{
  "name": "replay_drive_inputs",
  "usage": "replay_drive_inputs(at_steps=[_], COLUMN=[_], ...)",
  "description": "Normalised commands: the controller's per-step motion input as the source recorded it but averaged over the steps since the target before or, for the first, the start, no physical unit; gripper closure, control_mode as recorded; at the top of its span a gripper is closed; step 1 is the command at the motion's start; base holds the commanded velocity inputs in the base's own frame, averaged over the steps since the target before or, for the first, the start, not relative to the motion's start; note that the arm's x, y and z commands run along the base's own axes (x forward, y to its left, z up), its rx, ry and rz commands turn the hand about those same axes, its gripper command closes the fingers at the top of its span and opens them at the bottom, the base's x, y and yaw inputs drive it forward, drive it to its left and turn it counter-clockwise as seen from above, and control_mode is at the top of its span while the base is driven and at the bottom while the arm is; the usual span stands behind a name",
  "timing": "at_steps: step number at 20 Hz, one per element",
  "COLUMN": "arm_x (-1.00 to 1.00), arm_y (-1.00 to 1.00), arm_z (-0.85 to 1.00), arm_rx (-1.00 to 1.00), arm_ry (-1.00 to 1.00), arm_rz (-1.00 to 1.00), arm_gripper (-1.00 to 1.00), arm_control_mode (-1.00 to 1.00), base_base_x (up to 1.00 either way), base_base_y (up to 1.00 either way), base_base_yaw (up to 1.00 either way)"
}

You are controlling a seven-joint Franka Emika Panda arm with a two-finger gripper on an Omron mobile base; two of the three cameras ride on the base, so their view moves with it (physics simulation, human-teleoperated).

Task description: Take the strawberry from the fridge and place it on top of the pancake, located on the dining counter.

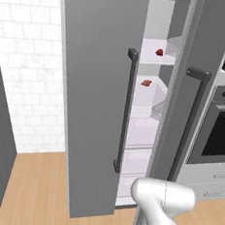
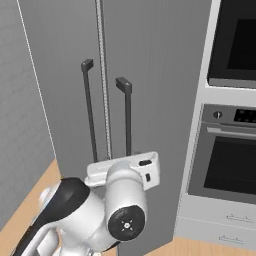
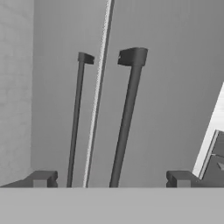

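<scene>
Wall: white tiled wall (image 1: 20,76) fills the left of the left base view, above a light wooden floor (image 1: 34,189).

Fridge: the tall plain grey two-door fridge (image 1: 97,84) takes the middle of that view. Its right door is swung open towards the camera, and a slice of white shelved interior shows between the door and the shut left door.

Handles: two long dark vertical bar handles, the left one (image 1: 126,111) on the shut door and the right one (image 1: 190,122) on the open door.

Strawberry: the tiny rounded dark-red strawberry (image 1: 159,52) sits on an upper white shelf, upper middle of the left base view, just right of the shut door's edge.

Other food: a flat blocky reddish-brown piece (image 1: 146,82) lies on the shelf below it, slightly to the left.

Gripper: the two-finger gripper (image 3: 111,178) shows at the bottom of the hand view with its dark finger tips spread wide and nothing between them. It faces the fridge front, the right handle in line with the gap, without touching it.

Oven: a black-glass wall oven (image 2: 235,160) stands at the right edge of both base views.

Progress: early, as I judge it. The fridge is open and the berry is exposed but untouched on its shelf.

Left to do: reach into the gap, grasp the berry, carry it out and set it on the pancake at the dining counter.
</scene>
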Motion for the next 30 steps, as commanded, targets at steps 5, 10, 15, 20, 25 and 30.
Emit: replay_drive_inputs(at_steps=[5, 10, 15, 20, 25, 30], arm_x=[-0.14, 0.06, 0.33, 0.53, 0.64, 0.62], arm_y=[0.57, 0.88, 0.91, 0.66, 0.32, 0.00], arm_z=[0.66, 0.39, 0.05, -0.30, -0.21, -0.15], arm_rx=[-0.28, -0.29, -0.30, -0.20, -0.11, -0.03], arm_ry=[-0.01, 0.07, 0.15, 0.02, 0.03, 0.06], arm_rz=[-0.18, -0.27, -0.29, -0.27, -0.19, -0.03], arm_gripper=[-1.00, -1.00, -1.00, -1.00, -1.00, -1.00], arm_control_mode=[-1.00, -1.00, -1.00, -1.00, -1.00, -1.00], base_base_x=[0.00, 0.00, 0.00, 0.00, 0.00, 0.00], base_base_y=[0.00, 0.00, 0.00, 0.00, 0.00, 0.00], base_base_yaw=[0.00, 0.00, 0.00, 0.00, 0.00, 0.00])
